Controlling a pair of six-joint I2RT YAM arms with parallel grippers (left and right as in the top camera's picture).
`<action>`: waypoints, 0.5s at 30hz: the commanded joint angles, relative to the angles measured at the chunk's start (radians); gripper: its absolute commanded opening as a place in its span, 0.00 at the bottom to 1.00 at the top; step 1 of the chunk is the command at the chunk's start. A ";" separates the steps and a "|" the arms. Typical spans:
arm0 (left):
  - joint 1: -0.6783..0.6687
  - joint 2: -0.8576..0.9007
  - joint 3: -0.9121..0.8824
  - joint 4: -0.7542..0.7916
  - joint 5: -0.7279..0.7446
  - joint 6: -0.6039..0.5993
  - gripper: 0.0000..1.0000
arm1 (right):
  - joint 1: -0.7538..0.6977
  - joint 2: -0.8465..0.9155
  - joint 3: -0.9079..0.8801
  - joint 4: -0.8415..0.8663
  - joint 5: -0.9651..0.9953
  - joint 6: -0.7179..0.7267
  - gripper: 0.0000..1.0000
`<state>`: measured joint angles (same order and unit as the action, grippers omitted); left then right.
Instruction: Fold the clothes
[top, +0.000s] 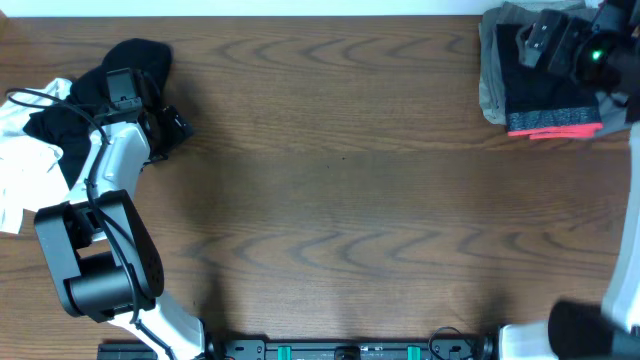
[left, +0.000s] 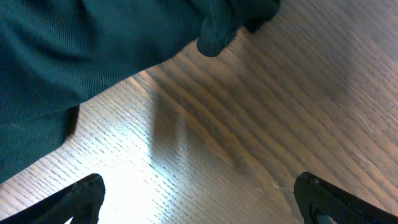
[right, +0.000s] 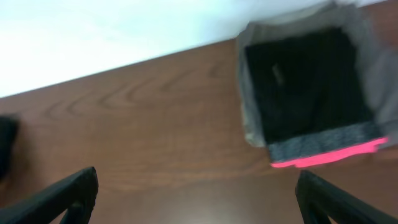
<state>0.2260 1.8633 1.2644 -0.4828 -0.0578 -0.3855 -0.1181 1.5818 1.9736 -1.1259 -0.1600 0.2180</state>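
Clothes sit at both ends of the tabletop (top: 340, 180). A white T-shirt (top: 22, 170) lies crumpled well out to the left of the left fingers (top: 172, 125), at the tabletop's edge. A plain black garment (top: 125, 62) is bunched between the T-shirt and those fingers, overlapping the T-shirt. The left fingers are spread wide and hold nothing. In the left wrist view dark fabric fills the space ahead of them and toward the left tip (left: 78, 198), with bare wood under the gap.

A long stretch of bare wood separates the two sets of fingers.

At the far right corner, black trousers (top: 550, 92) lie folded into a flat rectangle, with the grey-and-coral waistband (top: 555, 127) along the near edge. They rest on grey shorts (top: 490, 70). The right fingers (top: 537, 38) hang over this stack, spread wide and holding nothing. In the right wrist view the stack lies ahead of them, toward the right tip (right: 329, 196).
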 joint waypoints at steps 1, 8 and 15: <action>-0.003 0.006 -0.011 -0.002 -0.002 0.006 0.98 | 0.020 -0.186 -0.156 0.125 0.137 -0.032 0.99; -0.003 0.006 -0.011 -0.002 -0.002 0.006 0.98 | 0.020 -0.518 -0.697 0.529 0.115 -0.032 0.99; -0.003 0.006 -0.011 -0.002 -0.002 0.006 0.98 | 0.020 -0.797 -1.212 0.885 0.108 -0.032 0.99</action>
<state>0.2260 1.8633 1.2644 -0.4820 -0.0559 -0.3855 -0.1020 0.8658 0.9279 -0.3134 -0.0586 0.1974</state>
